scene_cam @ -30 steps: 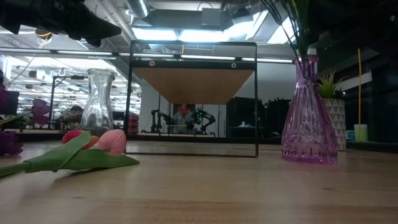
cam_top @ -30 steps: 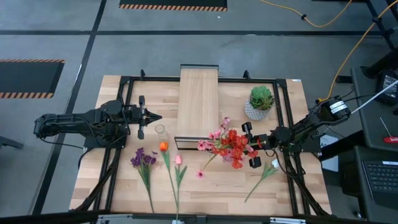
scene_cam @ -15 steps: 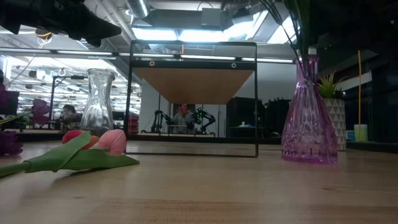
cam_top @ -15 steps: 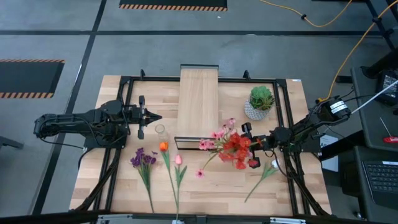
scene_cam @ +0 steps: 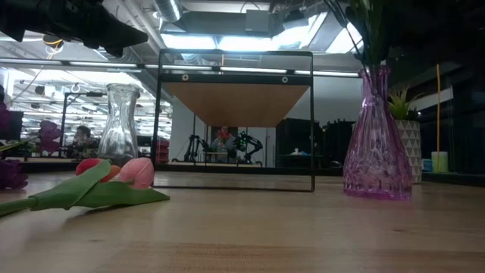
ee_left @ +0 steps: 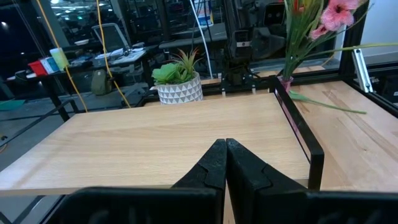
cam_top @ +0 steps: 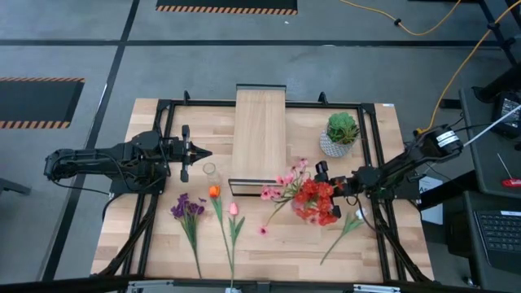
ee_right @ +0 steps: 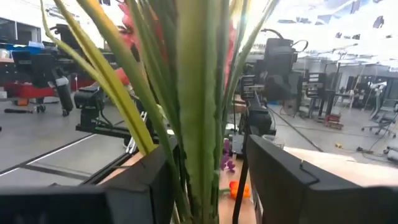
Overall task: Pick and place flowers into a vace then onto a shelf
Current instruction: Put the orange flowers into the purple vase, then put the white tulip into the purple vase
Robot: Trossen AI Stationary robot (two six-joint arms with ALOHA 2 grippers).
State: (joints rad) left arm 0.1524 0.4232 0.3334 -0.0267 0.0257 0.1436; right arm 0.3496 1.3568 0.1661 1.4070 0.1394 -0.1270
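We find the right gripper (cam_top: 330, 192) at the purple vase (scene_cam: 377, 136), its fingers spread with the green stems (ee_right: 193, 106) standing between them; whether a pad touches a stem we cannot tell, since the red blooms (cam_top: 316, 201) hide the fingertips from above. The bunch of red and pink flowers sits in that vase, just off the near end of the shelf (cam_top: 260, 134). Our main worry is a finger snagging a stem or leaf on withdrawal, which would tip the narrow-necked vase away from the shelf's dark frame. The leaning pink sprays (cam_top: 281, 181) overhang that corner, so little room lies there; the table is freer toward the right gripper's own side, though the potted plant (cam_top: 342, 133) stands near. Loose flowers lie on the table: purple cluster (cam_top: 187, 208), orange tulip (cam_top: 214, 192), pink tulip (cam_top: 234, 209) and white bud (cam_top: 359, 215). The left gripper (ee_left: 225, 163) waits pinched shut beside the clear vase (scene_cam: 120, 125).
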